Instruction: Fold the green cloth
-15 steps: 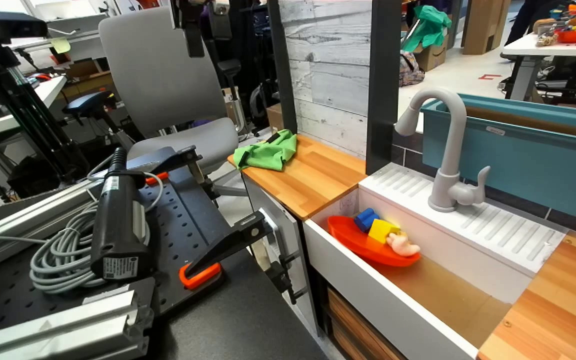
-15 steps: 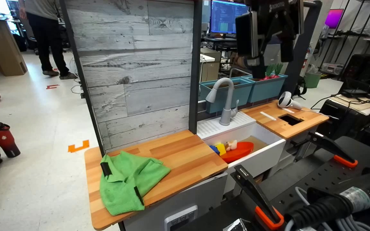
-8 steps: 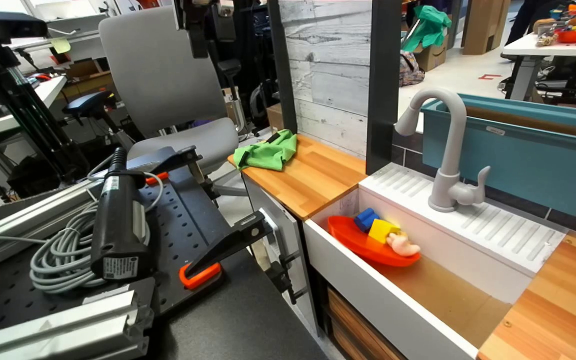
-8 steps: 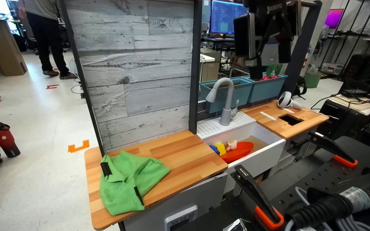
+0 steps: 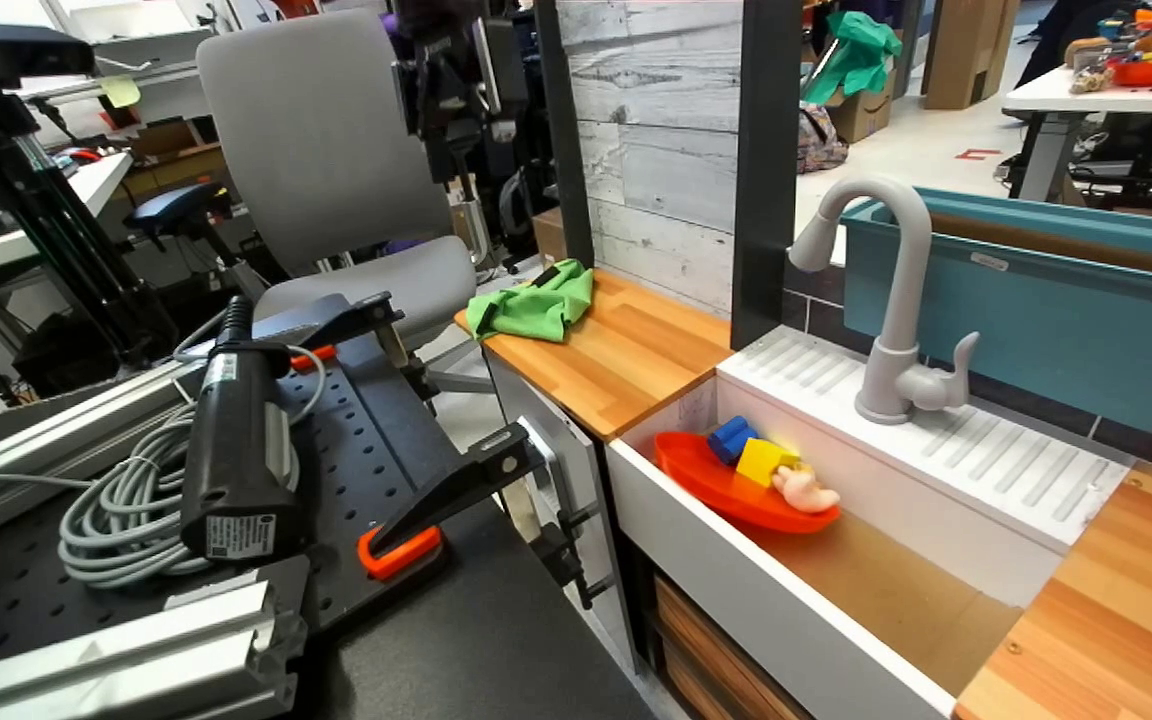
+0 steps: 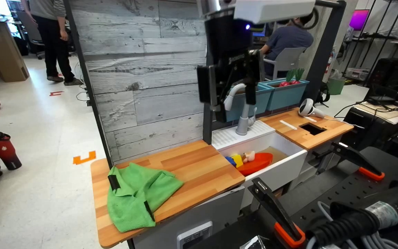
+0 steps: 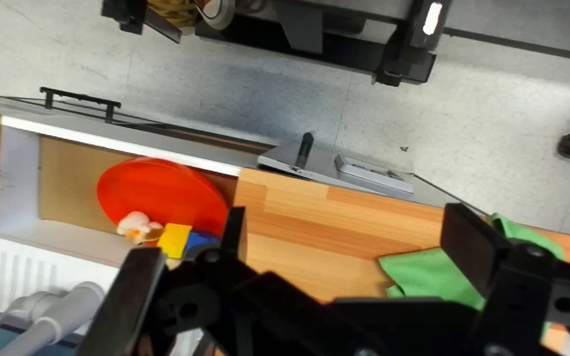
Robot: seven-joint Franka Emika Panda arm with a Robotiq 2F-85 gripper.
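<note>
In an exterior view the green cloth (image 6: pixel 138 199) lies at the lower left of the frame, loose on the left end of the wooden tabletop (image 6: pixel 202 166). It is rumpled, with a ridge across its middle, a pointed corner aimed right, and black strips (image 6: pixel 114 182) showing in two places (labels or trim, I cannot say which). Its lower edge reaches the front of the tabletop. No edge is squared up against another, so I judge the fold not yet made; the few overlaps look like rumpling rather than a deliberate turn.

Right of that, at the upper middle of the frame, hang the fingers (image 6: pixel 250 94), spread wide and holding nothing, well above the tabletop and well apart from the green cloth. The wrist view agrees: a broad gap, with the green cloth below, at the lower right of that frame. So neither reach nor grasp is done, and the task looks to be at its very start. What is left, by my reading, is all of it: come down, pinch an edge, carry it across, let go.

Farther right, past the centre, the sink (image 6: pixel 278 177) holds a red oval dish (image 6: pixel 257 165) and a yellow block (image 6: pixel 237 160); these seem to have no part in the folding.
</note>
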